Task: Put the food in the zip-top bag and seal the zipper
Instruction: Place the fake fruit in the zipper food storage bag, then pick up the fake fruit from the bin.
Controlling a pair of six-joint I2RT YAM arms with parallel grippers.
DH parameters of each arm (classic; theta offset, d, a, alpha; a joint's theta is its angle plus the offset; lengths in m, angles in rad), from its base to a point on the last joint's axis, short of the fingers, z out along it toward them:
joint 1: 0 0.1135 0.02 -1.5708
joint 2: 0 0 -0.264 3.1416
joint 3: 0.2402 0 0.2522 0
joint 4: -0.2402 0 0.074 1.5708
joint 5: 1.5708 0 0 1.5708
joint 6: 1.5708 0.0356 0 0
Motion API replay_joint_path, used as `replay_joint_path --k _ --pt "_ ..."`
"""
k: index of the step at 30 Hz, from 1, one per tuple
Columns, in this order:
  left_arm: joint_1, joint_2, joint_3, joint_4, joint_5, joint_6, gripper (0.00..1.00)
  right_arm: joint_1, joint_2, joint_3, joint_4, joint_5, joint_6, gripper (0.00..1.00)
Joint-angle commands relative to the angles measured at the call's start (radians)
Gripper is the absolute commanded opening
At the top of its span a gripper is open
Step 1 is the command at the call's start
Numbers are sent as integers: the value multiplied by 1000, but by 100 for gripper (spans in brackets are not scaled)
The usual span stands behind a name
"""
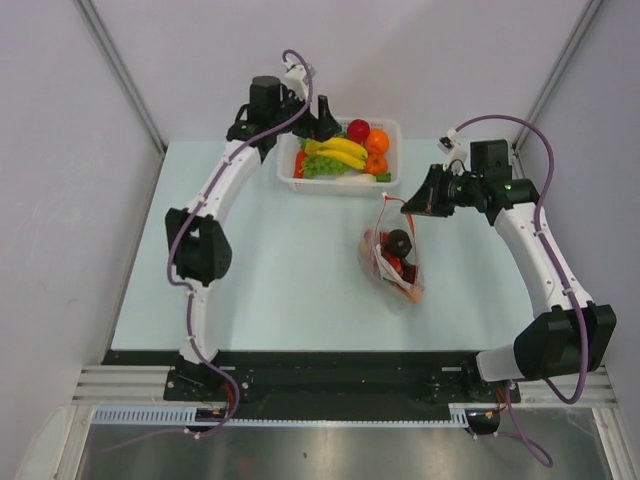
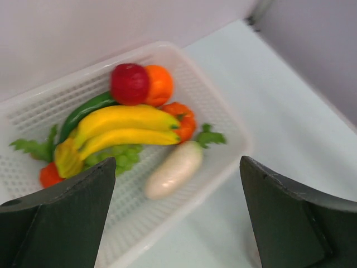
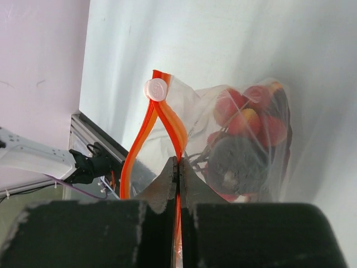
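The clear zip-top bag (image 1: 392,258) lies mid-table with red, orange and dark toy food inside (image 3: 245,139). Its orange-red zipper (image 3: 170,120) stands open in a loop, with a white slider (image 3: 156,89) at its far end. My right gripper (image 3: 178,167) is shut on one strip of the zipper, holding the bag's mouth up (image 1: 395,205). My left gripper (image 2: 178,212) is open and empty above the white basket (image 2: 223,111), which holds bananas (image 2: 125,125), a red fruit (image 2: 129,84), an orange (image 2: 160,85), a white radish (image 2: 174,169) and greens.
The white mesh basket (image 1: 392,135) sits at the back centre of the table, left arm (image 1: 215,190) reaching over it. Walls close in at both sides. The black rail (image 1: 330,375) runs along the near edge.
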Motion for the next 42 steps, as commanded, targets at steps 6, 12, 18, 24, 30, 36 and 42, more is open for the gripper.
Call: replay_joint_path --k 6,12,18,24,30,36,42 --pt "-11 244 166 -110 -422 198 94 -25 -17 12 39 15 3 0" --pt "-19 346 166 -139 -450 334 93 -26 -4 15 42 24 6 0" --pt "-31 432 232 -165 -441 505 96 -26 3 15 47 26 15 0" --pt "-80 466 177 -184 -529 752 94 -28 0 24 47 38 13 0" --pt "-91 492 173 -216 -530 876 75 -29 -10 21 44 47 12 0" --pt "-91 462 160 -188 -507 914 37 -34 -2 27 45 46 12 0" --pt "-91 309 118 -165 -432 865 11 -37 3 36 47 41 10 0"
